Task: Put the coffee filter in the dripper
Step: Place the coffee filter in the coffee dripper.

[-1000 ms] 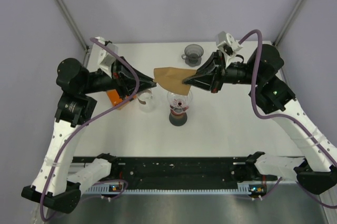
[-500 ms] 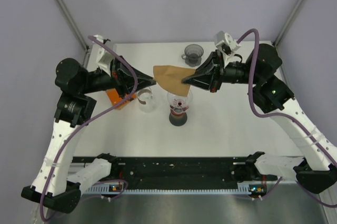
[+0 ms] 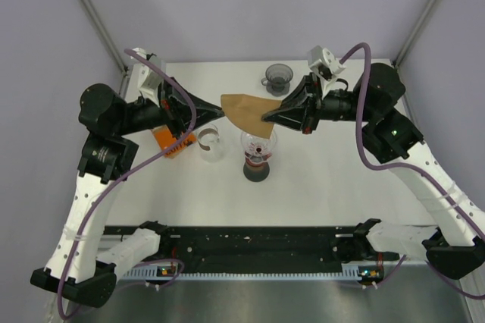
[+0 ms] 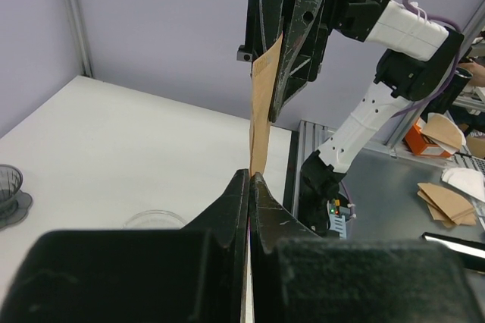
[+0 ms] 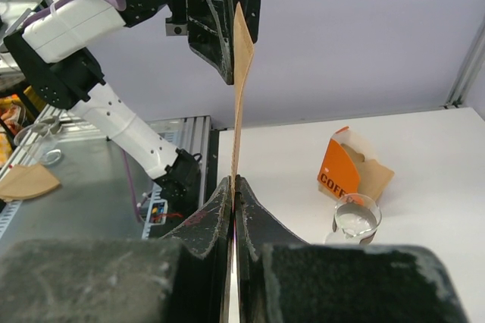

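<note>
A brown paper coffee filter (image 3: 244,111) hangs in the air between both grippers, above and a little behind the glass dripper (image 3: 258,144) on its dark stand. My left gripper (image 3: 222,114) is shut on the filter's left corner. My right gripper (image 3: 264,117) is shut on its right edge. In the left wrist view the filter (image 4: 263,103) stands edge-on between my closed fingers (image 4: 250,179). In the right wrist view it (image 5: 241,88) rises edge-on from the closed fingers (image 5: 232,183).
An orange coffee filter box (image 3: 168,141) lies left of a small clear glass (image 3: 210,143). A dark grey dripper cup (image 3: 278,75) stands at the back of the table. A black rail runs along the near edge (image 3: 258,243).
Both grippers have held the filter in about the same place; the grips are unchanged.
</note>
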Controlling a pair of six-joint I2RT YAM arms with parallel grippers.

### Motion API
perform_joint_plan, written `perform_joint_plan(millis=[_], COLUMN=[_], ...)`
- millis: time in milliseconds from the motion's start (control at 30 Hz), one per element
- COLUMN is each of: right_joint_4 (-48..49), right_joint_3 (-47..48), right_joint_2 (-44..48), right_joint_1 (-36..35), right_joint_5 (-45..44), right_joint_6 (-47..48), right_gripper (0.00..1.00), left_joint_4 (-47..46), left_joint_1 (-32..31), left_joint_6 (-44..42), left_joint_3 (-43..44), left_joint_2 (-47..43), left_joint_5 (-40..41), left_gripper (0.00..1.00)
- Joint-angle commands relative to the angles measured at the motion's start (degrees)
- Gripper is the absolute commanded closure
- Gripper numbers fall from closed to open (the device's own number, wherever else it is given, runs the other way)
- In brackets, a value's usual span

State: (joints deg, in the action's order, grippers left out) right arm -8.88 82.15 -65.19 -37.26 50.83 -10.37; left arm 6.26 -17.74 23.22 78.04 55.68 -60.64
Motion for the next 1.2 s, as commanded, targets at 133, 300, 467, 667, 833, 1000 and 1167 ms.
perform_joint_plan(millis=[133,300,467,667,833,1000,1167], right_joint_4=[0.0,-0.5,-0.7,-0.8,-1.0,-1.0,-1.1], right_joint_3=[0.7,0.8,0.7,0.8,0.9,0.9,0.6], right_joint_2=[1.6,1.8,2.2,2.1,2.2,2.3,2.7], right_joint_1=[0.1,0.1,0.1,0.1,0.1,0.2,0.1], right_joint_5=[0.6,0.7,0.7,0.7,0.8,1.0,1.1], right_joint_6=[1.9,2.6,2.9,3.1,3.3,3.3,3.6], right_gripper=[1.0,1.0,1.0,1.0,1.0,1.0,1.0], left_joint_4=[0.4,0.1,-2.2,-2.9,-2.1,1.0,2.4], left_joint_1=[0.3,0.4,0.4,0.5,1.1,1.5,1.9], left_joint_6=[-1.1,-0.6,1.3,3.1,3.1,0.4,-1.1], left_joint_3=[2.1,1.9,1.2,1.6,1.6,2.3,2.6], left_joint_2=[0.4,0.4,0.4,1.0,1.3,1.3,1.4], left_joint_5=[-1.8,-3.2,-6.6,-8.1,-8.2,-5.5,-2.3], left_gripper=[0.79,0.54,0.78,1.0,1.0,1.0,1.0])
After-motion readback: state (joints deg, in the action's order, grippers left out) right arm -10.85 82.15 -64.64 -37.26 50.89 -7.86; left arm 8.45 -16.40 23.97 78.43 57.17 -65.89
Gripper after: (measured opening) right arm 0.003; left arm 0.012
